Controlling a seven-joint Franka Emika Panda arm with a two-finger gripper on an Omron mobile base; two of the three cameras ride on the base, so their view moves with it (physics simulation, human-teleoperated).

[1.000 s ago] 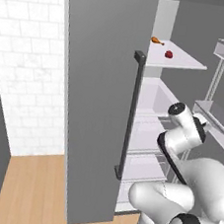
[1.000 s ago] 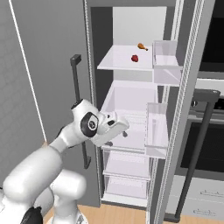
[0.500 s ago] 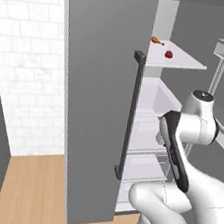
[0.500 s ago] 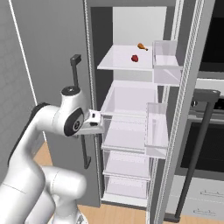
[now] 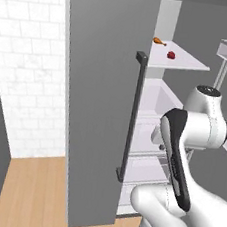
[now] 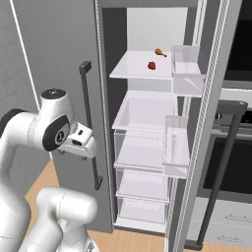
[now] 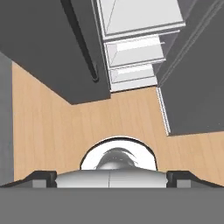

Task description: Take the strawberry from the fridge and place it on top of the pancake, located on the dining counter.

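— What do we have behind us on the left?
— We see a white brick wall (image 5: 26,64) and a light wood floor (image 5: 30,191).
— And at the right of the right base view?
— A dark oven (image 6: 235,147) above grey drawers (image 6: 226,216).

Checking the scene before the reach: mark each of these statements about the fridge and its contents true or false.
1. The strawberry lies on the top white shelf. True.
2. The tool holds the strawberry. False: its fingers stand wide apart with nothing between them.
3. The fridge is shut. False: both doors stand open.
4. An orange drumstick lies behind the strawberry. True.
5. The strawberry sits in a clear drawer. False: on the open shelf.
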